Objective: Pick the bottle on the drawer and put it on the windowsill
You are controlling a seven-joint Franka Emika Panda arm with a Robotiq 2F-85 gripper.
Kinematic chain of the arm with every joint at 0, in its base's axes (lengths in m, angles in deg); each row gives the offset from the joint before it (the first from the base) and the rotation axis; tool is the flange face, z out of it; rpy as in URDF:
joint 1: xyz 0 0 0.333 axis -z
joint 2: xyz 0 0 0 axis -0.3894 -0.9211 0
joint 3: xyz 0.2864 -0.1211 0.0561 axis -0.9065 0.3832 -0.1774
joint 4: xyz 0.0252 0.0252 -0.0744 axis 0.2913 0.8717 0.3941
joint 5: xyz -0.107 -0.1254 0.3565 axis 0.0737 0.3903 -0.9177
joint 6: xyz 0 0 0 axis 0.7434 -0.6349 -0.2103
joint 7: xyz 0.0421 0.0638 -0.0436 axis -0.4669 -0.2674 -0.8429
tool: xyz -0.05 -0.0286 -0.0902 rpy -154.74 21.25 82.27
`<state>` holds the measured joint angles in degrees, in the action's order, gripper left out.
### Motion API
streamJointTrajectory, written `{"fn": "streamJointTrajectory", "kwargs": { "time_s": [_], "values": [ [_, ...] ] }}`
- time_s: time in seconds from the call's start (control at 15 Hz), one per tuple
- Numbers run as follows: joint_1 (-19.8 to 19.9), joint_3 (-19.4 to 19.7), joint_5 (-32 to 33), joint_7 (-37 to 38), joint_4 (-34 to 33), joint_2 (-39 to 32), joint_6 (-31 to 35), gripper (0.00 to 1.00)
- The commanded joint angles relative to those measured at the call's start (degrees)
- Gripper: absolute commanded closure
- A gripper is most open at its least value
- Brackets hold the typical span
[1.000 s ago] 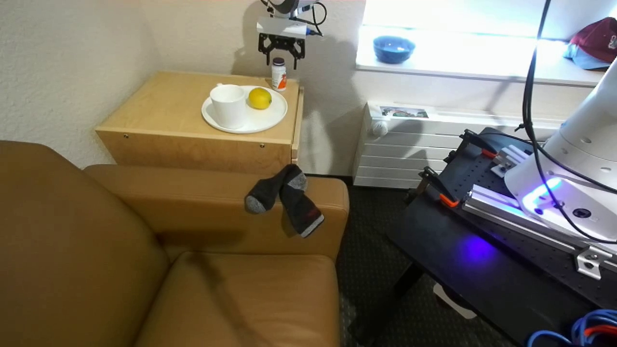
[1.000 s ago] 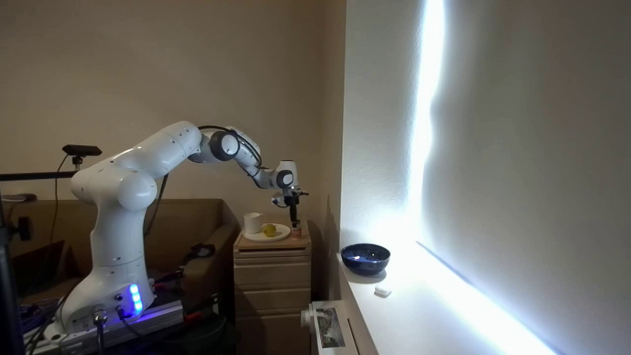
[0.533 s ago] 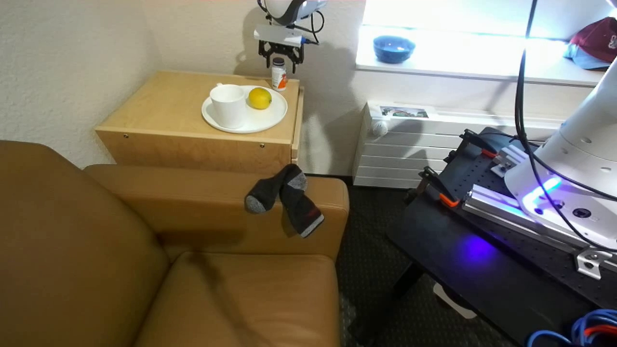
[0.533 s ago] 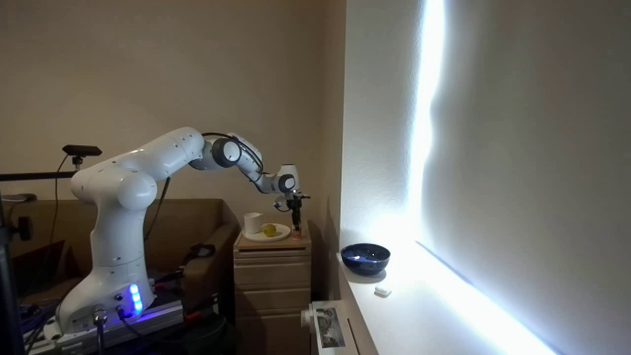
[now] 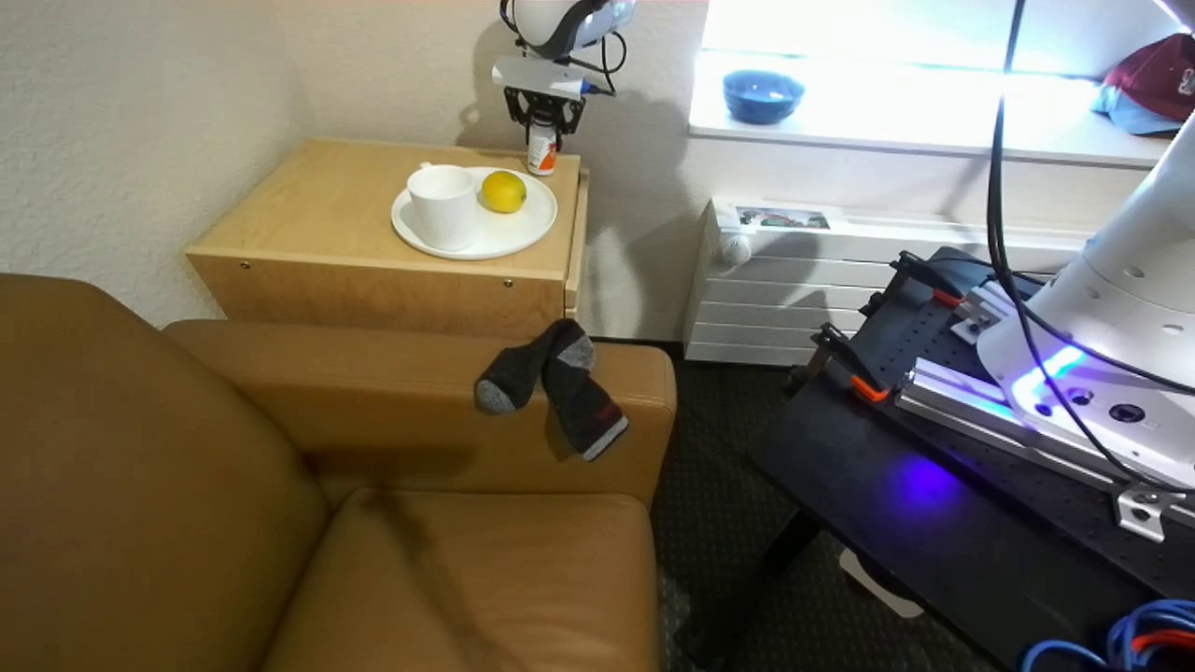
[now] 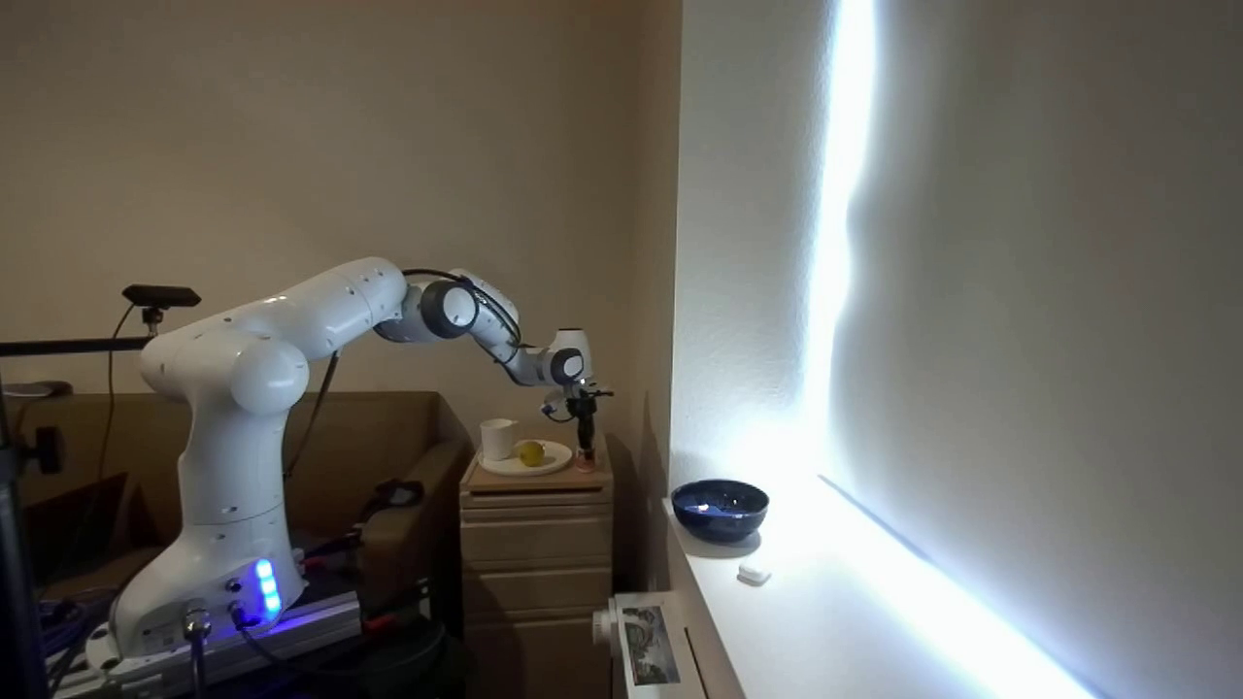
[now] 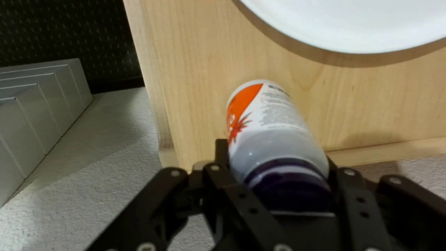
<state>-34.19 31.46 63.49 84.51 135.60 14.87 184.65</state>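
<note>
The bottle (image 7: 268, 118), white with an orange patch and a dark purple cap, stands upright near the back corner of the drawer top. In an exterior view the bottle (image 5: 541, 155) shows below my gripper (image 5: 545, 138), its cap hidden by the jaws. My gripper (image 7: 275, 155) is shut on it in the wrist view, a finger pressed to each side near the cap. The drawer (image 5: 345, 191) is a light wooden cabinet, its front (image 6: 536, 544) facing an exterior view. The windowsill (image 6: 777, 631), a bright white ledge, appears in both exterior views.
Close to the bottle lies a white plate (image 5: 534, 229) with a white mug (image 5: 444, 205) and a yellow lemon (image 5: 504, 190). A dark blue bowl (image 6: 719, 510) and a small white item (image 6: 754, 574) rest on the windowsill. Beneath it is a radiator (image 5: 775, 308); a cap (image 5: 1153, 79) lies farther along.
My gripper has come down over the bottle's cap, and its fingers have moved from spread apart to pressed against the bottle. The bottle stands in about the same place.
</note>
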Motion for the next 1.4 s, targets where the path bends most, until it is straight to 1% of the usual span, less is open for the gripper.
{"fn": "streamJointTrajectory", "kwargs": {
  "time_s": [0.0, 0.13, 0.2, 0.33, 0.67, 0.73, 0.87, 1.07, 1.33],
  "values": [
    [2.3, -2.1, -1.8, -0.3, -1.9, -1.0, -0.7, 0.69],
    [3.7, -4.0, -3.1, -3.0, 0.2, 1.5, -2.3, 0.69],
    [4.4, -4.9, -3.0, -6.4, 3.0, 4.4, -3.6, 0.69],
    [4.4, -3.9, -1.3, -10.6, 10.3, 11.3, -8.1, 0.69],
    [3.0, -0.8, 3.5, -15.4, 21.3, 23.3, -19.2, 0.69],
    [2.3, 0.1, 5.3, -14.7, 23.8, 25.7, -20.4, 0.69],
    [2.7, 0.2, 6.2, -13.3, 29.0, 30.2, -20.2, 0.69],
    [4.0, 0.7, 3.8, -6.8, 37.4, 36.5, -17.3, 0.69],
    [6.4, 1.8, 2.3, 2.0, 48.7, 43.3, -16.3, 0.69]
  ]
}}
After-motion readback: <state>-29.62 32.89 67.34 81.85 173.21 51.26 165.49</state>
